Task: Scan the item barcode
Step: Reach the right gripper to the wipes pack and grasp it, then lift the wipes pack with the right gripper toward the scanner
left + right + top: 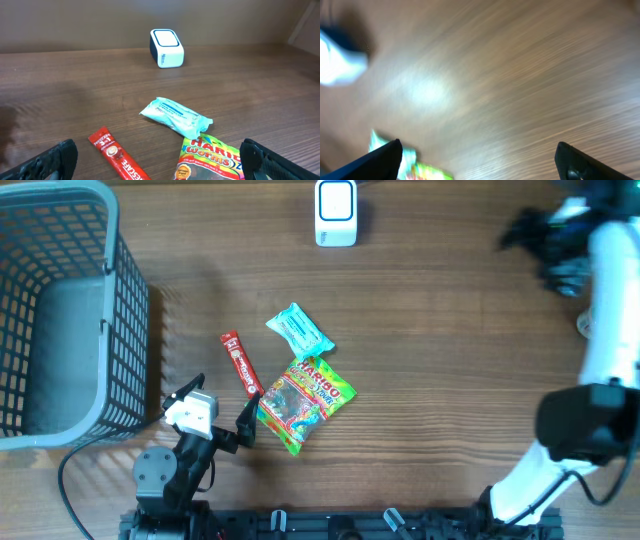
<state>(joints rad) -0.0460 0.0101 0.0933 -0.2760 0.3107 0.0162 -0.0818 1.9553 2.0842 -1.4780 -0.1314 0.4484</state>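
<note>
Three items lie mid-table: a teal packet, a red Nescafe stick and a Haribo worms bag. No barcode shows on any of them. The white scanner stands at the far edge. My left gripper is open, raised at the near edge, just short of the stick and the bag, and holds nothing. My right gripper is open and empty, high at the far right. Its view is blurred, with the teal packet at the lower left.
A grey mesh basket stands at the left edge, close to my left arm. My right arm's white links run down the right side of the table. Bare wood lies between the items and the scanner.
</note>
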